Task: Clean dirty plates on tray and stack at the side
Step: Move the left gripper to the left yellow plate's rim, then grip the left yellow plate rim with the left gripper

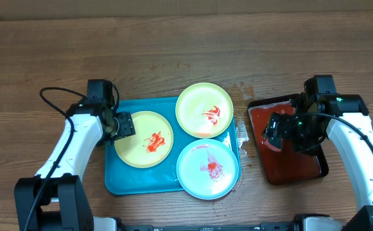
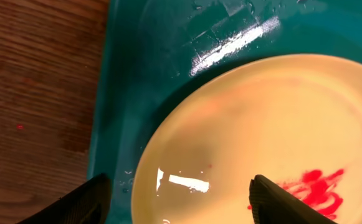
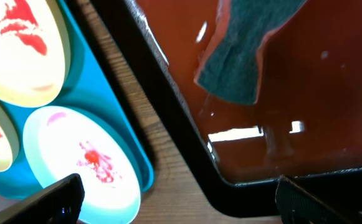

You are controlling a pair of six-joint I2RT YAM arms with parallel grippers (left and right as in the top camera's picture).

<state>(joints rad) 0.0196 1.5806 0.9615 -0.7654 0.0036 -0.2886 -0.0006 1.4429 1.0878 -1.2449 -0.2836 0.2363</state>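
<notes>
yellow-green plate (image 2: 261, 124) lies with its edge below the left gripper (image 2: 179, 202).

No text, label, brand or no. that I can read in any of the 3 views. The red marks on the plates (image 1: 144, 139) look like smears to me, not characters. If there's any print on the black arm housings (image 1: 100, 94) in the overhead view, it's too small and dark for me to tell.
</notes>
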